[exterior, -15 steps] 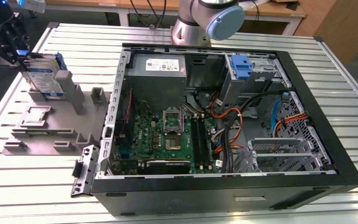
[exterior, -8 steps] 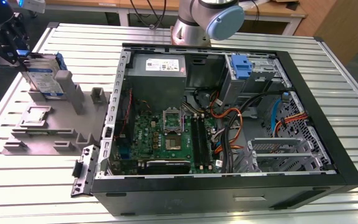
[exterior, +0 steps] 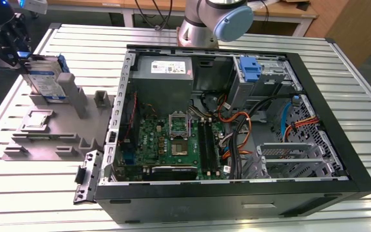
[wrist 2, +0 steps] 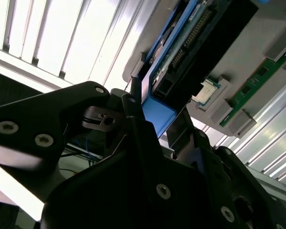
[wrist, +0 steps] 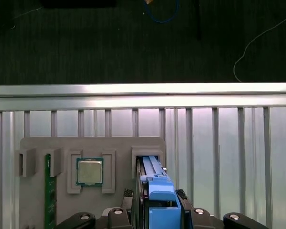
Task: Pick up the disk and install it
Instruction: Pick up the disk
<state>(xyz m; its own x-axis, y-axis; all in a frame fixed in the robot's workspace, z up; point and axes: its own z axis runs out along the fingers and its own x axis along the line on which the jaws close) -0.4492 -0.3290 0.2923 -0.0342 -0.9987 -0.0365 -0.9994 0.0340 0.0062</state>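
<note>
The disk (wrist: pixel 157 183) stands on edge in a slot of the grey holder (wrist: pixel 119 143). The holder sits on the slatted table (exterior: pixel 359 96) at the exterior view's left, right beside the open case (exterior: pixel 340 140).

The disk's blue frame end points up at the gripper (wrist: pixel 155 194). Its long axis seems to run straight away from the gripper, down into the slot, so gripper and disk line up along 1 axis. The lower end sits in the slot, so the disk is not yet lifted out.

In both wrist views the 2 jaws flank the blue frame, 1 on each flat side, but are not yet clamped on it. I judge the gripper not yet clenched on the disk, though that is a reading and not certain.

Beside the slot, the holder carries a CPU (wrist: pixel 89 171) in its own pocket and a RAM stick (wrist: pixel 49 191) further along. Inside the case, at its far right corner, a blue bracket (exterior: pixel 250 67) tops the drive cage.
</note>
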